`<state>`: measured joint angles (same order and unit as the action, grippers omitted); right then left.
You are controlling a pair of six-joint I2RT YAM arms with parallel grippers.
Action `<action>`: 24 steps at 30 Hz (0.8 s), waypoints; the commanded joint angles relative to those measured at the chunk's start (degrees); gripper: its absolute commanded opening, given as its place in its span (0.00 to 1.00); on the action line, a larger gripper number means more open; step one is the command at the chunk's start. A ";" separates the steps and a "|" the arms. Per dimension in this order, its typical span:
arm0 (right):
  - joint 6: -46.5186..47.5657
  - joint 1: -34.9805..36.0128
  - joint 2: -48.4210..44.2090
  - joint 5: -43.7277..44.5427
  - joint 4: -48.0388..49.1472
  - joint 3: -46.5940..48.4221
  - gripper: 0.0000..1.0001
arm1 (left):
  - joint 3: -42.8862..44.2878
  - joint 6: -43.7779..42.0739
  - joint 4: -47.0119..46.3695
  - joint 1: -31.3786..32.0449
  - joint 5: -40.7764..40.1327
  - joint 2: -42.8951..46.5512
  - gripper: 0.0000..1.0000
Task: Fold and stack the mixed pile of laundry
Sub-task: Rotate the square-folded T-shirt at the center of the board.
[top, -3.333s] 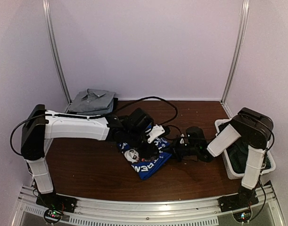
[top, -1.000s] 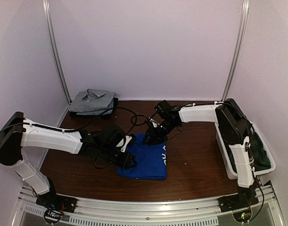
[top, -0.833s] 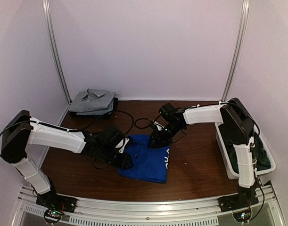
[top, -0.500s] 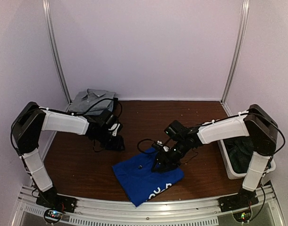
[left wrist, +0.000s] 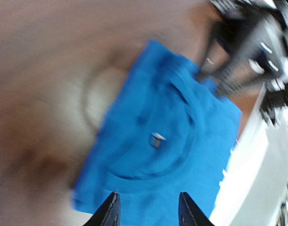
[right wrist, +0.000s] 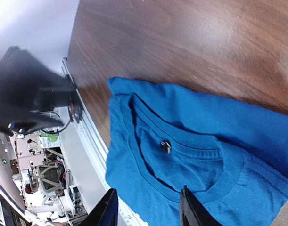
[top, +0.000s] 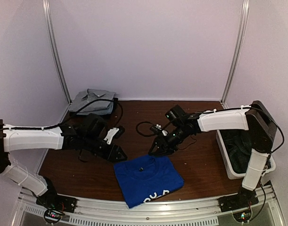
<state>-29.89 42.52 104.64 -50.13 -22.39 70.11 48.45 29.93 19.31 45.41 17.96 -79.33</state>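
Note:
A royal-blue shirt [top: 148, 181] lies folded flat near the table's front edge, collar up; it also fills the left wrist view [left wrist: 172, 141] and the right wrist view [right wrist: 181, 136]. My left gripper [top: 121, 153] hovers just off the shirt's back left corner, open [left wrist: 148, 214] with nothing between its fingers. Behind the shirt's back edge my right gripper [top: 155, 147] is also open [right wrist: 148, 209] and empty. A folded light grey shirt [top: 91, 101] rests at the back left. A dark green-black piece [top: 240, 150] lies in the bin.
A white plastic bin [top: 250, 174] stands at the right edge under the right arm's upper link. A metal rail [top: 148, 209] runs along the front, close to the blue shirt. Loose black cable [top: 144, 127] hangs by the right wrist.
The blue shirt has gone from the table's middle to the front edge. My right gripper has come off it and pulled back. My left gripper has moved left off the shirt to its back left corner.

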 commanded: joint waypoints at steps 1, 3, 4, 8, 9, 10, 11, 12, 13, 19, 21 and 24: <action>6.43 0.06 2.60 1.04 -6.43 0.58 0.45 | -6.94 7.15 -8.82 6.48 4.51 1.09 0.43; 7.25 -0.78 4.56 1.38 -5.99 -0.35 0.45 | -9.50 10.21 -11.82 7.12 4.66 -1.05 0.40; 7.17 -1.39 5.74 1.63 -5.47 -1.09 0.44 | -10.12 11.07 -12.06 7.01 3.11 -2.19 0.39; 6.88 -4.26 7.99 3.10 -3.96 -4.74 0.42 | -8.44 10.86 -11.39 4.07 -0.16 -9.36 0.36; 6.66 -4.89 7.72 3.15 -3.23 -5.89 0.42 | -7.33 10.20 -11.14 2.90 -0.61 -11.17 0.36; 6.51 -5.60 7.43 3.17 -2.65 -6.88 0.42 | -5.66 9.31 -10.86 1.75 -0.91 -13.16 0.36; 6.44 -6.13 7.14 3.48 -2.34 -7.46 0.42 | -3.63 8.28 -10.15 0.29 -1.38 -15.16 0.36; 6.50 -6.81 7.15 3.80 -2.31 -7.63 0.42 | -1.45 7.18 -9.40 -0.94 -1.83 -17.15 0.36; 6.44 -7.41 7.32 4.07 -2.26 -7.39 0.42 | 0.93 6.09 -8.82 -1.97 -1.92 -19.21 0.36; 7.92 -11.20 10.69 10.24 -5.46 -0.02 0.43 | 14.35 1.58 -4.74 -6.25 -1.95 -26.68 0.37; 8.96 -13.07 11.45 12.96 -6.84 3.27 0.43 | 16.45 0.86 -3.54 -6.38 -1.82 -25.69 0.39; 12.50 -14.48 12.50 17.80 -11.26 9.78 0.43 | 16.19 1.19 -2.86 -6.95 -2.29 -22.07 0.44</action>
<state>-22.09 30.74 114.98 -44.31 -27.99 73.30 63.33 33.08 14.15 38.76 16.73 -105.71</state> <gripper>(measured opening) 0.428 0.417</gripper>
